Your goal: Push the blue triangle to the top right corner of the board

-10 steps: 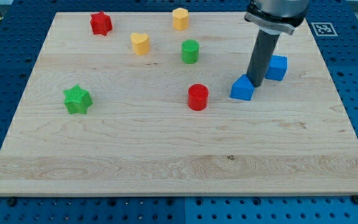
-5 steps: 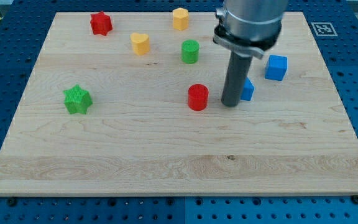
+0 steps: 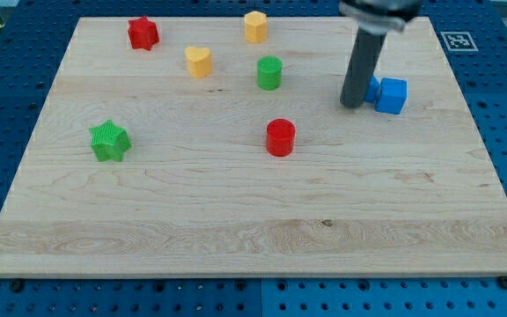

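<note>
The blue triangle lies right of the board's middle, mostly hidden behind my rod, and touches the blue cube on its right. My tip rests on the board against the triangle's left side. The board's top right corner is above and to the right of both blocks.
A red cylinder stands below left of my tip. A green cylinder, a yellow heart, a yellow hexagon and a red star lie toward the top left. A green star is at the left.
My tip swung round to the triangle's lower left, then moved up and right, pushing the blue triangle up against the blue cube.
</note>
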